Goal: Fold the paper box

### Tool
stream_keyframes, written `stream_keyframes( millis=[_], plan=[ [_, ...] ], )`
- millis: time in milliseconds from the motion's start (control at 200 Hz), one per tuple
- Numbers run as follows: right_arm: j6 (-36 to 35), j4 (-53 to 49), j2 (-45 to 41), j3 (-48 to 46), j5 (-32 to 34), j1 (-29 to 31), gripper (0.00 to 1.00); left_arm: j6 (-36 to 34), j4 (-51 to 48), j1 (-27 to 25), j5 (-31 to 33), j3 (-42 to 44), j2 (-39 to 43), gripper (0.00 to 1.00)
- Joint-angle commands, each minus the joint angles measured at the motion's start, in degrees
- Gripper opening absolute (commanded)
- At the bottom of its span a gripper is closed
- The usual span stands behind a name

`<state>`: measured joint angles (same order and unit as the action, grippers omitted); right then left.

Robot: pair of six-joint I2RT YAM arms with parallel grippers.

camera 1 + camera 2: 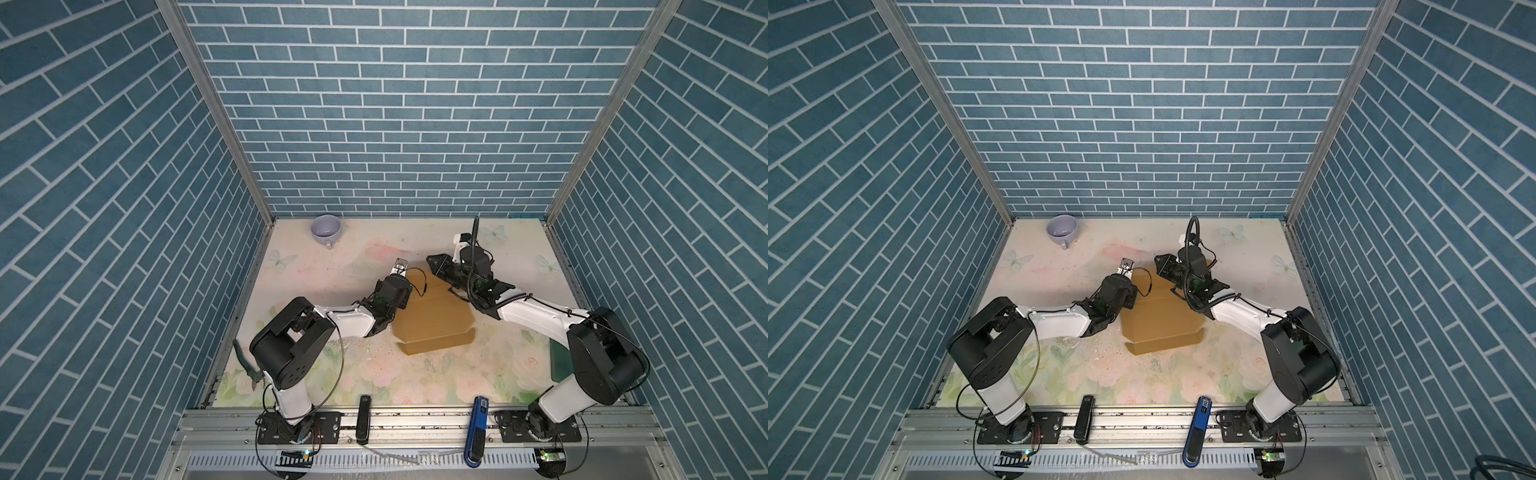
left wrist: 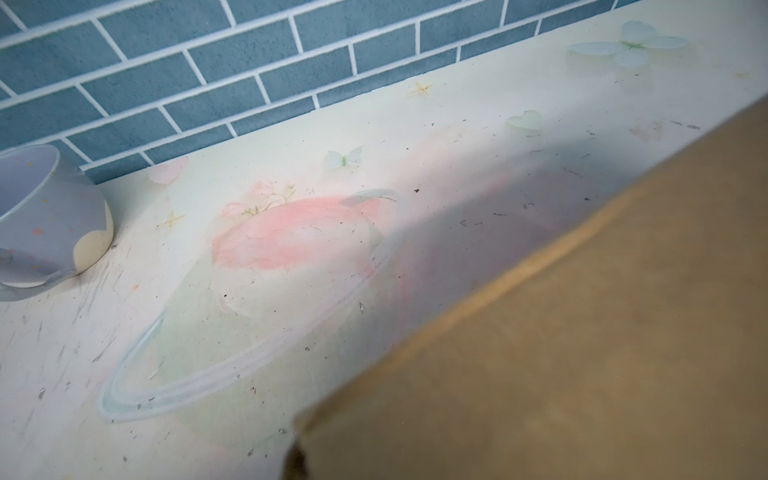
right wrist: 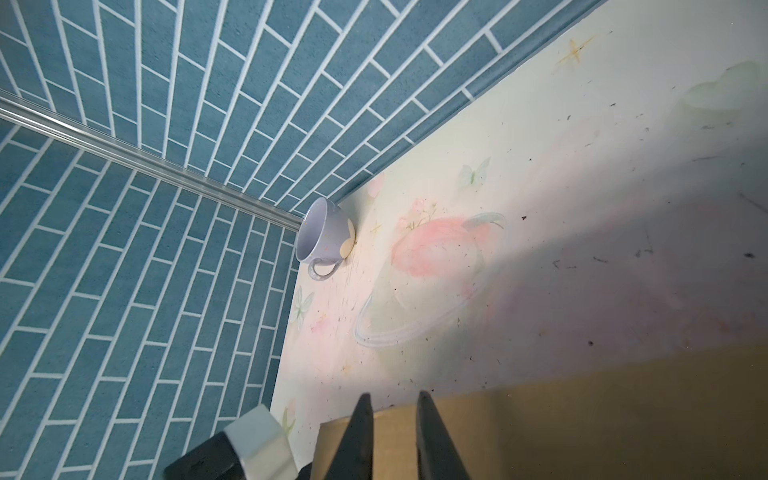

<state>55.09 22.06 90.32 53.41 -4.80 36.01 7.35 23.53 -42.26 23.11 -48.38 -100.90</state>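
Note:
The paper box (image 1: 432,320) (image 1: 1158,324) is tan cardboard in the middle of the floral table, with a broad panel on top and a narrow flap (image 1: 436,343) along its near edge. My left gripper (image 1: 406,296) is at the box's far left edge, its fingers hidden under the wrist. In the left wrist view blurred cardboard (image 2: 582,332) fills the lower right, and only a dark fingertip (image 2: 297,461) shows. My right gripper (image 1: 430,259) (image 3: 392,401) is at the box's far edge. Its two dark fingers stand a narrow gap apart in front of the cardboard (image 3: 582,415).
A lavender cup (image 1: 326,230) (image 1: 1062,228) (image 2: 50,220) (image 3: 326,237) stands upright in the far left corner. Green-handled pliers (image 1: 245,361) lie at the left edge. A black tool (image 1: 364,419) and a blue one (image 1: 478,432) rest on the front rail. Tiled walls close three sides.

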Motion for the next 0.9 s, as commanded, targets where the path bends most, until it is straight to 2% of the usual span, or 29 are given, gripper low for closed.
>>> stream_keyframes(
  millis=[0,275,410,635,800,895],
  plan=[
    [-0.5,2.1,1.2,-1.2,1.5,0.1,0.2,-0.2,-5.2,-0.2,2.0,0.6,-2.1,0.16],
    [0.4,1.9,1.3,-2.5,2.8,0.1,0.17,0.8,-6.6,-0.6,2.2,-0.3,-3.5,0.29],
    [0.7,1.8,1.4,-2.7,3.1,0.1,0.17,1.1,-7.1,-0.6,2.9,-0.4,-3.5,0.3],
    [0.7,1.3,1.2,-2.8,3.4,0.1,0.16,0.9,-7.7,-0.5,3.0,-1.2,-4.2,0.08],
    [0.6,1.2,0.9,-2.5,3.1,0.1,0.16,1.0,-8.1,-0.5,3.5,-1.6,-4.1,0.0],
    [0.4,0.9,0.3,-2.2,2.9,0.1,0.16,0.8,-8.6,-0.5,4.1,-1.7,-3.8,0.0]
  ],
)
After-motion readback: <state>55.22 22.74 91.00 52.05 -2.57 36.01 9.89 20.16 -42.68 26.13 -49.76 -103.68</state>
